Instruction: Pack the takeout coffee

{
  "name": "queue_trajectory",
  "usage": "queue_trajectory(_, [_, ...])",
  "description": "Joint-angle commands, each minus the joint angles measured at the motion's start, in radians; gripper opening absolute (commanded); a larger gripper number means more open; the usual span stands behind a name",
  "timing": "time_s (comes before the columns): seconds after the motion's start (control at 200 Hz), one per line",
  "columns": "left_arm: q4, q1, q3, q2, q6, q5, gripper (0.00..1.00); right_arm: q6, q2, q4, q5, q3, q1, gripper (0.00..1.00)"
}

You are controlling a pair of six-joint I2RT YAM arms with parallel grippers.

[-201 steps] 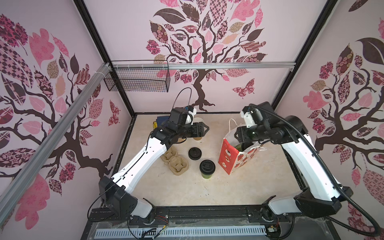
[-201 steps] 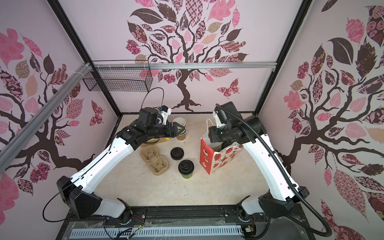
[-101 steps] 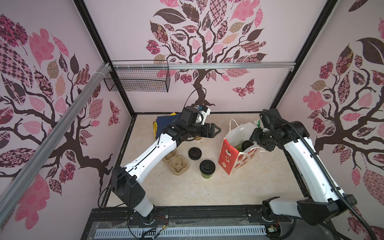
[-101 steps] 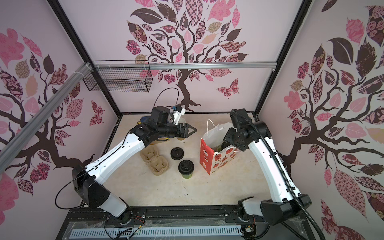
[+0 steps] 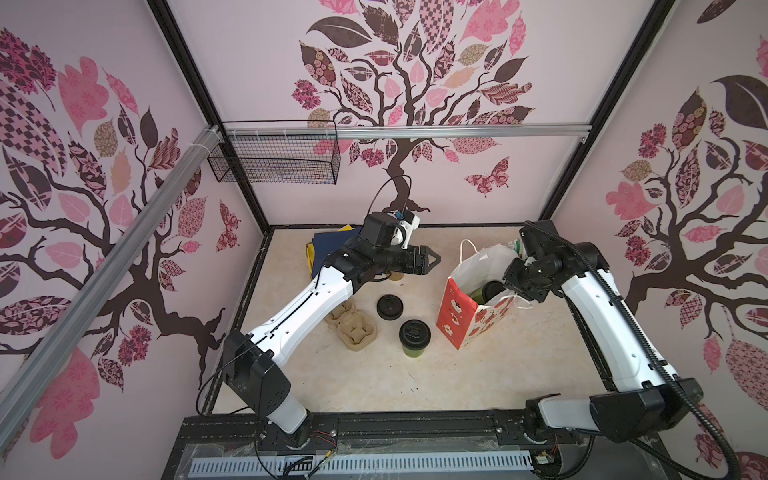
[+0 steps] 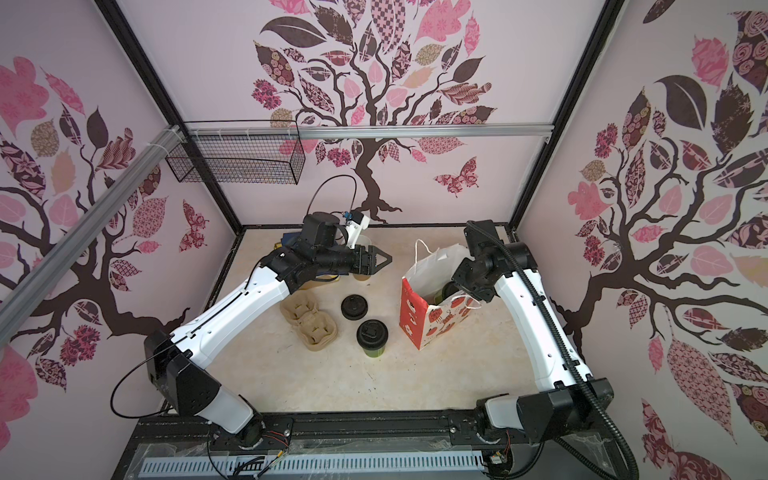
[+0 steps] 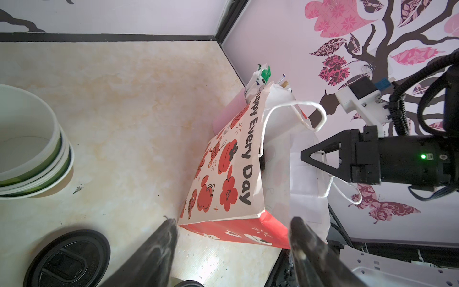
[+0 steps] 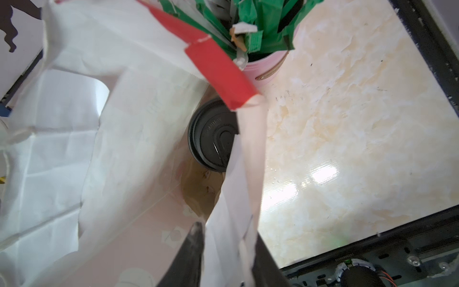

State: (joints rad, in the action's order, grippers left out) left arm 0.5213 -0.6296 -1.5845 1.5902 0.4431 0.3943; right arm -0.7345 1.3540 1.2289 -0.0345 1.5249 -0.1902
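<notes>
One green cup [image 8: 211,139] sits in the bag [image 5: 457,316]; right claw [image 8: 227,233] straddles the bag's rim, grip unclear; left claw [image 7: 233,220], released and empty, should next fetch the worktop cup [image 5: 414,334].

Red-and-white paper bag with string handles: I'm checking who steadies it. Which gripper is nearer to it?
Right. The right gripper straddles the red-and-white paper bag's wall at the rim. The left gripper hangs open, apart from the bag's printed side.
</notes>
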Motion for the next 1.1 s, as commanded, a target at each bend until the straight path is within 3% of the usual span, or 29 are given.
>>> queue_trajectory(0.0, [0.004, 0.018, 0.014, -0.051, -0.001, -0.026, 0.74, -0.036, 0.021, 0.026, 0.05, 0.001, 0.001, 0.24])
queue_trajectory(0.33, [-0.02, 0.041, 0.087, -0.094, 0.037, -0.035, 0.74, 0.152, -0.008, -0.032, 0.158, -0.038, 0.001, 0.0])
queue_trajectory(0.545, [-0.019, 0.04, 0.093, -0.095, 0.038, -0.029, 0.74, 0.25, -0.013, -0.043, 0.193, -0.021, 0.005, 0.0])
queue_trajectory(0.735, [-0.026, 0.038, 0.082, -0.082, 0.036, -0.004, 0.74, 0.244, -0.025, -0.021, 0.147, -0.031, 0.021, 0.0])
queue_trajectory(0.985, [-0.002, -0.028, -0.017, 0.001, -0.019, 0.019, 0.74, 0.179, -0.061, -0.008, 0.053, -0.05, 0.028, 0.24])
queue_trajectory(1.09, [-0.026, -0.053, -0.062, 0.046, -0.017, 0.032, 0.75, 0.17, -0.065, -0.012, 0.05, -0.04, 0.029, 0.25])
